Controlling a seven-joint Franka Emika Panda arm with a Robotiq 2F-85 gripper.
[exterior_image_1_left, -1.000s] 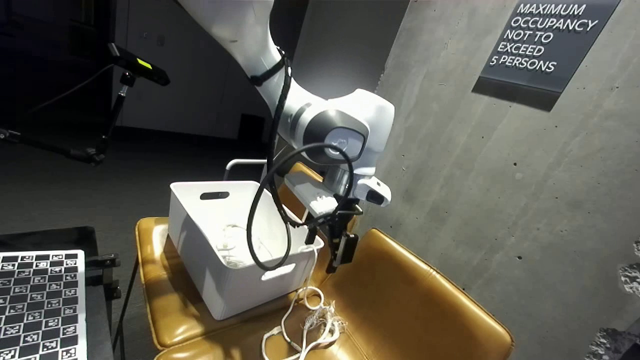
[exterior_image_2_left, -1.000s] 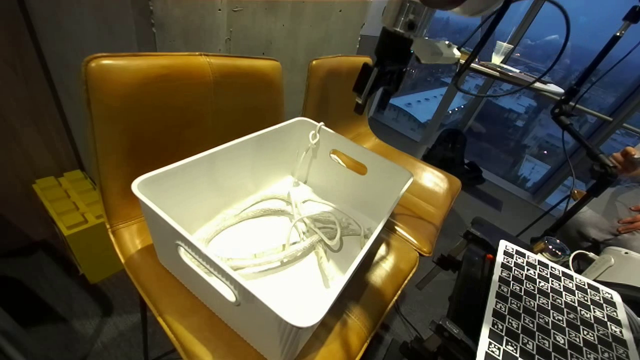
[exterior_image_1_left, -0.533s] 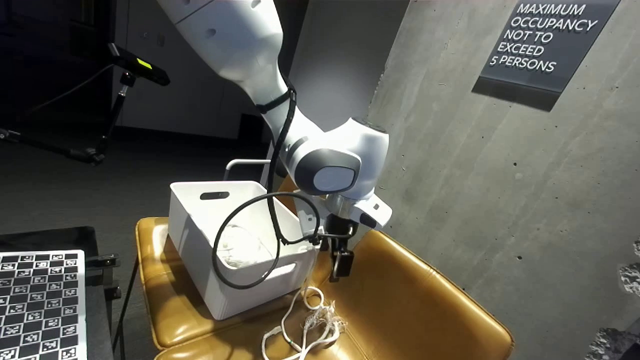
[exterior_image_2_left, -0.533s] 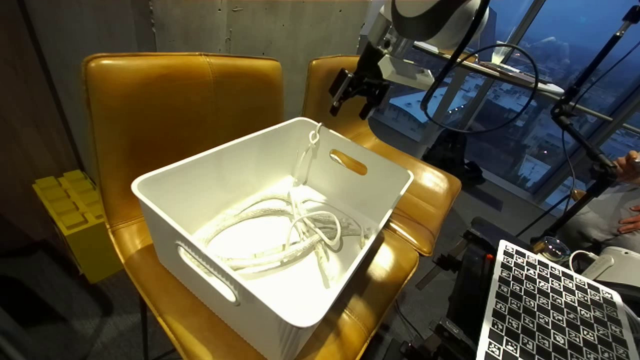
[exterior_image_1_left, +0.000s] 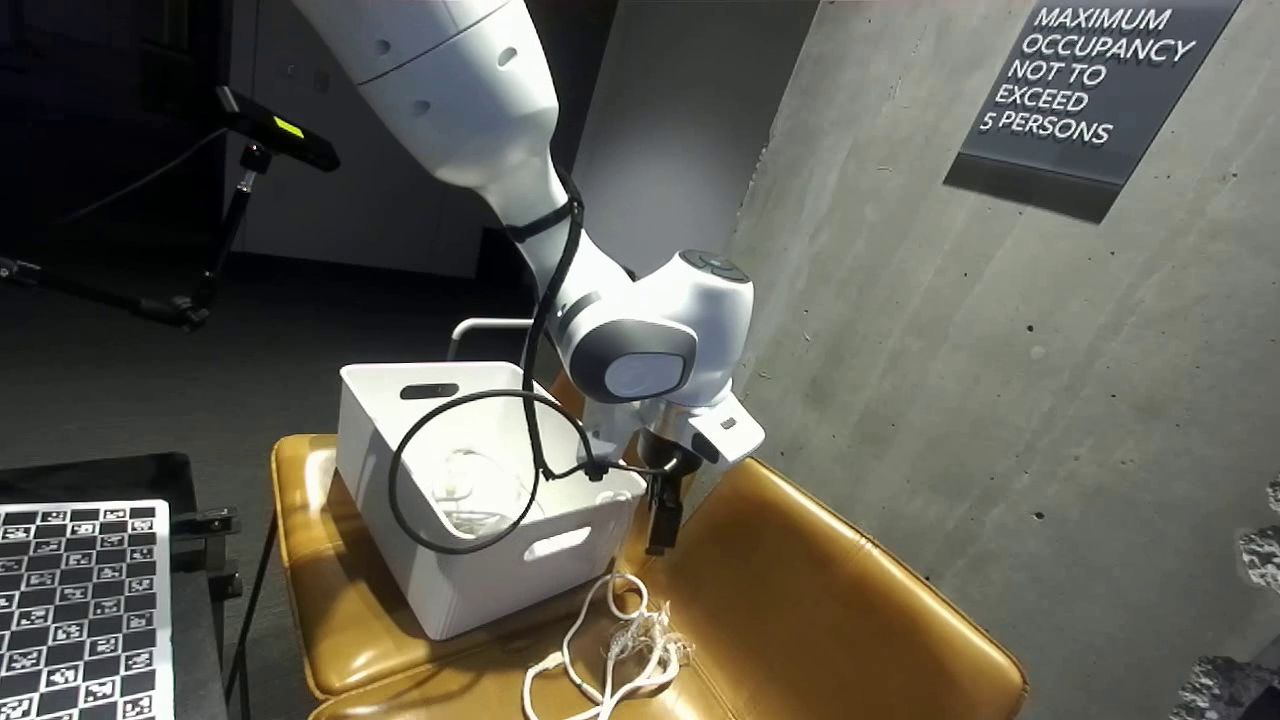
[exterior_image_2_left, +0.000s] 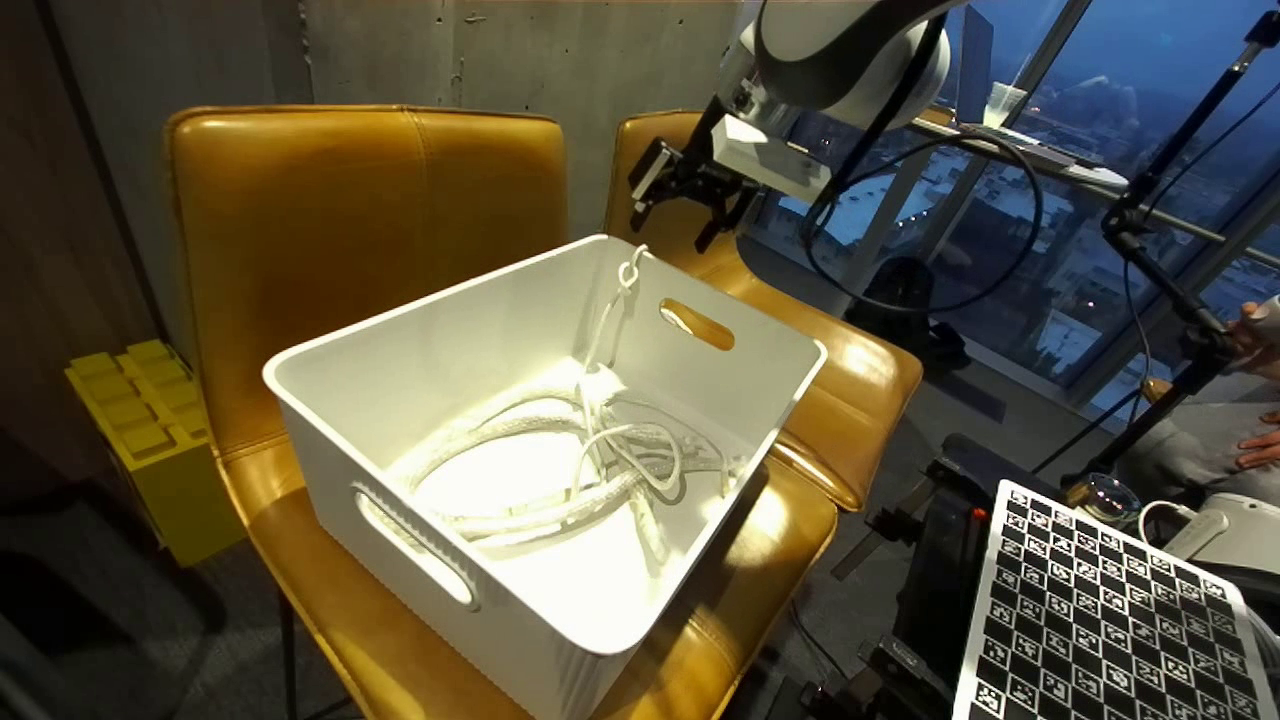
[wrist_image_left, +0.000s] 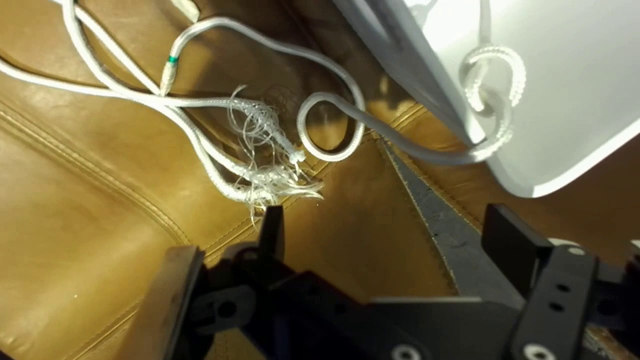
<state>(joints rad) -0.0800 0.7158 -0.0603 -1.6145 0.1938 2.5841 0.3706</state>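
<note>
I'm hovering the gripper (wrist_image_left: 385, 220) over the chair (wrist_image_left: 125, 150), its jaws spread and pinching nothing, so I judge I'm readying a grasp on the rope (wrist_image_left: 376, 123); next I'm probably needing a nudge toward twelve o'clock in the wrist view, then a descent. The rope is lying on the chair, white and braided, looping at twelve, fraying into wisps at ten and draping over the bin (wrist_image_left: 565, 115) at two.

I saw frayed white rope (exterior_image_1_left: 642, 632) on tan seating (exterior_image_1_left: 450, 695) beside the white bin (exterior_image_1_left: 510, 582), the gripper (exterior_image_1_left: 660, 532) hanging near that bin's corner.
</note>
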